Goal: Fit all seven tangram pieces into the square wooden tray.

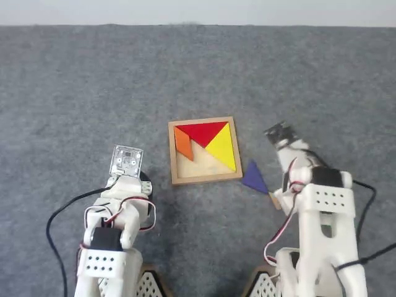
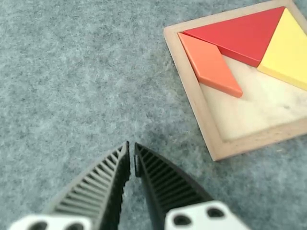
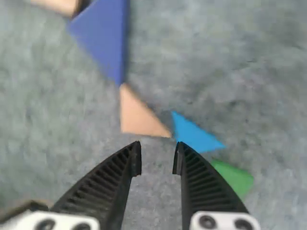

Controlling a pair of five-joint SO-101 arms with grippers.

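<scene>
The square wooden tray (image 1: pixel 172 162) (image 2: pixel 201 112) lies mid-table with a red triangle (image 1: pixel 203 132) (image 2: pixel 244 34), a yellow triangle (image 1: pixel 224 150) (image 2: pixel 288 50) and an orange parallelogram (image 1: pixel 183 143) (image 2: pixel 210 64) inside. A dark blue triangle (image 1: pixel 254 177) (image 3: pixel 101 36) lies on the carpet right of the tray. Right of it are a tan triangle (image 3: pixel 136 116) (image 1: pixel 273 200), a light blue triangle (image 3: pixel 193 134) and a green piece (image 3: pixel 233 176). My right gripper (image 3: pixel 157 155) is open just short of the tan and light blue triangles. My left gripper (image 2: pixel 131 149) is shut and empty, left of the tray.
Grey carpet covers the whole table. The left arm's body (image 1: pixel 114 229) stands at the front left, the right arm's body (image 1: pixel 318 229) at the front right, with cables trailing beside each.
</scene>
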